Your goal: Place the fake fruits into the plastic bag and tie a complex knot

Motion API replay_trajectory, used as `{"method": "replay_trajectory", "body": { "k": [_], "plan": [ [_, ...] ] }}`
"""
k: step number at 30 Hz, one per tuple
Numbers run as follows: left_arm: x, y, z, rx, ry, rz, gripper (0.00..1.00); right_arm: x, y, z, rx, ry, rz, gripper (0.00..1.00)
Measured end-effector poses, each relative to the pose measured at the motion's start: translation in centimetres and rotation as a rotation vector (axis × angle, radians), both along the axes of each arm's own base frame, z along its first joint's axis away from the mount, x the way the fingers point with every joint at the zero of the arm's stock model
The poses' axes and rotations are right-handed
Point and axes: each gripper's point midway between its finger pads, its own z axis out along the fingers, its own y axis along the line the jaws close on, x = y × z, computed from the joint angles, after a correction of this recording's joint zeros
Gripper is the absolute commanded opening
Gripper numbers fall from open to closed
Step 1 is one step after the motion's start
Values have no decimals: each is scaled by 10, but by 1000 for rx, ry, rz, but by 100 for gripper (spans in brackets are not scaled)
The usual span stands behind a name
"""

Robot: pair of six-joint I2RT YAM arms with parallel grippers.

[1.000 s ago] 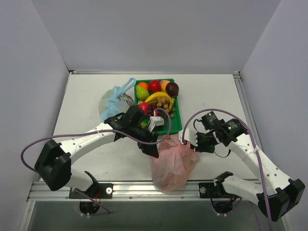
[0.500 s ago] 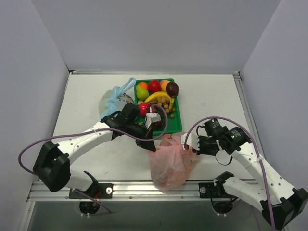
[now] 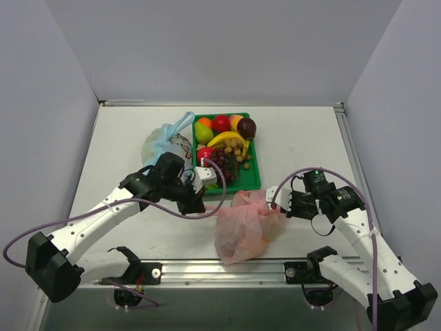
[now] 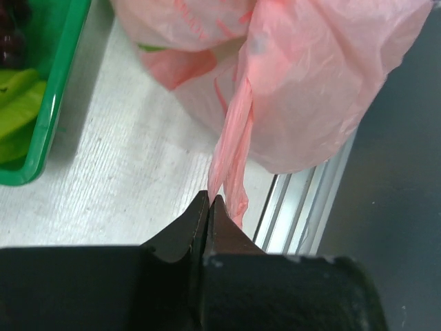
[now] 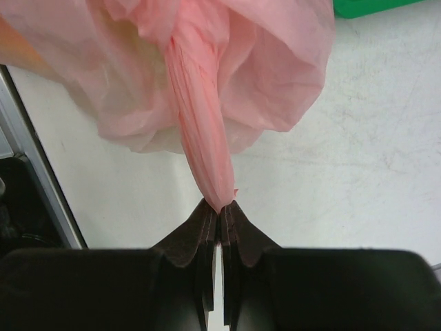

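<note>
Near the front edge of the table (image 3: pixel 124 138) sits the pink plastic bag (image 3: pixel 244 231), with its bottom right by the metal rail. The left tool (image 4: pixel 209 198) is shut tight on a thin pink handle strip. The right tool (image 5: pixel 220 207) is shut tight on the other handle, which is bunched into a thick rope. The bag is stretched between them.

Many fake fruits (image 3: pixel 224 138) lie in the green tray (image 3: pixel 256 181), just behind the bag. A bit of green and orange shows through the pink plastic, so I think something is inside, but I cannot tell what. A blue bag (image 3: pixel 165 146) rests beside the tray.

The job now looks like tying the handles. No knot can be seen yet. To do it well, both tools should keep a firm pinch and pull softly, because the plastic is thin and may rip. One handle should cross over the other. The bag should move away from the edge so it does not slide off.

No words can be read anywhere. The blue bag has a picture on it, but it is too small to make out.
</note>
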Motion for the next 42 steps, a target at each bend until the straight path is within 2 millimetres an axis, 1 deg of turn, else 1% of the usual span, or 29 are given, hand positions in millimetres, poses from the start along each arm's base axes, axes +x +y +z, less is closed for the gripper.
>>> {"method": "replay_trajectory", "body": {
  "k": [1, 4, 7, 12, 17, 20, 27, 35, 40, 42],
  "plan": [
    [0, 5, -6, 23, -6, 4, 0, 0, -3, -3, -2, 2, -3, 0],
    [3, 13, -15, 61, -9, 21, 0, -3, -8, -14, -7, 18, -5, 0],
    [7, 16, -17, 77, -17, 34, 0, -5, -13, -22, -8, 26, -1, 0],
    [15, 17, -25, 120, -9, 55, 0, -3, -25, -33, -7, 33, -28, 0],
    [31, 17, -26, 181, -30, 81, 0, 0, -33, -34, 0, 25, -38, 0],
    [35, 20, -29, 219, -53, 87, 0, 0, -34, -37, 8, 30, -32, 0],
    [40, 27, -36, 275, -84, 83, 0, -2, -35, -45, 19, 46, -22, 0],
    [40, 28, -37, 288, -105, 56, 0, -3, -36, -45, 23, 42, -20, 0],
    [37, 32, -44, 305, -104, 43, 0, -3, -35, -44, 33, 39, -24, 0],
    [36, 32, -43, 303, -107, 41, 0, -4, -35, -44, 40, 40, -27, 0]
  ]
}}
